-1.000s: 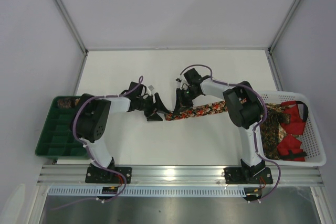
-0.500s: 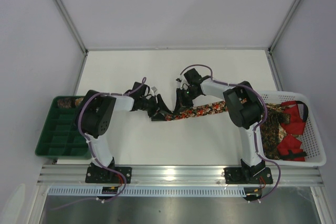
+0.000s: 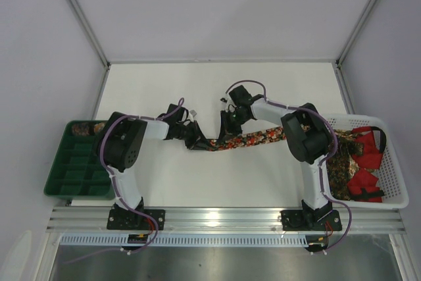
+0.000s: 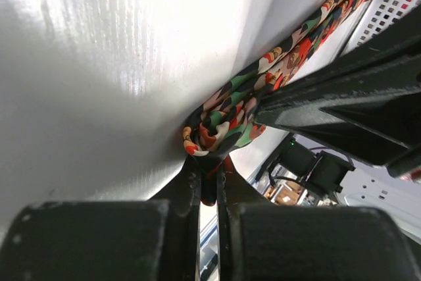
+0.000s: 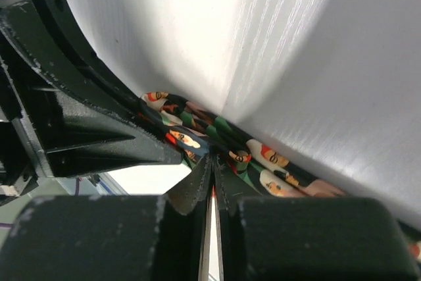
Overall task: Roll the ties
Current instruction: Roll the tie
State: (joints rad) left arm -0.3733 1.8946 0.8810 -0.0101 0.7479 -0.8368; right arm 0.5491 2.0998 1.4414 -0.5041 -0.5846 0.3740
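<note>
One of the ties [image 3: 253, 139], dark with red, green and cream flecks, lies across the middle of the table and runs right into the basket. My left gripper [image 3: 198, 141] is shut on its bunched left end, and the left wrist view shows the fabric [image 4: 240, 113] pinched between the fingertips of that gripper [image 4: 209, 166]. My right gripper [image 3: 226, 136] is shut on the same tie just to the right. In the right wrist view that gripper [image 5: 213, 157] nips the tie's [image 5: 270, 159] edge, with the left gripper's fingers [image 5: 85, 116] close beside it.
A white basket [image 3: 395, 185] at the right edge holds more patterned ties [image 3: 342, 162] and red fabric [image 3: 365, 179]. A green compartment tray [image 3: 72, 169] stands at the left edge with a rolled patterned bundle [image 3: 81, 127] in its far corner.
My left gripper was open and has shut on the tie's left end after sliding slightly right. The right gripper stays shut on the tie in the same place.
</note>
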